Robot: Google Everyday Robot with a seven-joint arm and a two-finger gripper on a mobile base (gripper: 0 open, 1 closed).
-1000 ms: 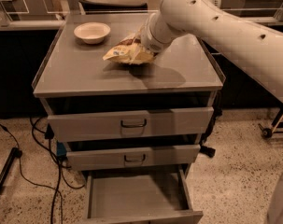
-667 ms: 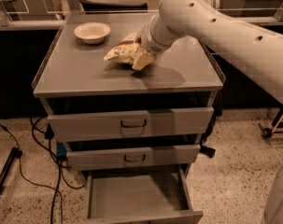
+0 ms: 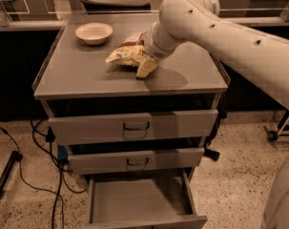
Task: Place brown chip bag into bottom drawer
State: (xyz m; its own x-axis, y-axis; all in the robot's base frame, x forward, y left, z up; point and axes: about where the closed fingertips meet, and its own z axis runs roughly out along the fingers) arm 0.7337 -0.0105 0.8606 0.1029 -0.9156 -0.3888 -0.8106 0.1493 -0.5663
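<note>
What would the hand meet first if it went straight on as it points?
Probably the brown chip bag: the hand, just above the cabinet top, points down at it.

The gripper [image 3: 146, 66], down on the cabinet top [image 3: 77, 75], hides the right end of the brown chip bag [image 3: 120, 55], whose print is too small to read, and the bottom drawer [image 3: 134, 202] runs off the lower edge.

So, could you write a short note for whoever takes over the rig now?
Gripper: down at the right end of the brown chip bag; grip not visible.
Bag: on the cabinet top, right of the bowl.
Bottom drawer: pulled open, nothing in it.
Done: drawer open, gripper at bag.
Left: lift the bag, lower it into the drawer, release.
</note>
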